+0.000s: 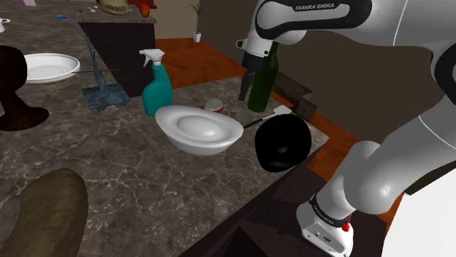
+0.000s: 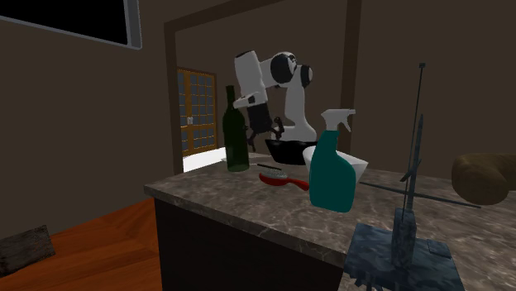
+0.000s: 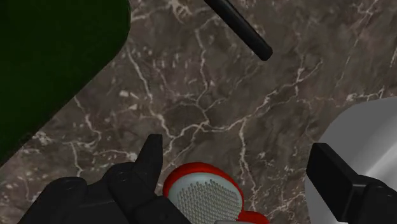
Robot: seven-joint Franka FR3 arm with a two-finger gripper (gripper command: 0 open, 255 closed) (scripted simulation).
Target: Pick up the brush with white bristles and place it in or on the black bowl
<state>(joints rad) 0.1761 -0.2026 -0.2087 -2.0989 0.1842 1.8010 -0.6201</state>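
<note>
Claw (image 3: pixel 240 168) released above brush (image 3: pixel 207 198); nothing held
Brush, red rim and white bristles, lies on marble surface (image 3: pixel 210 95) between green bottle (image 1: pixel 263 77) and white bowl (image 1: pixel 197 128); its head sits nearer one finger; black bowl (image 1: pixel 283 142) just beside white bowl, at surface edge

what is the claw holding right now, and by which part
Nothing is held. The claw is open over the head of the red brush with white bristles and is not clasping it.
</note>
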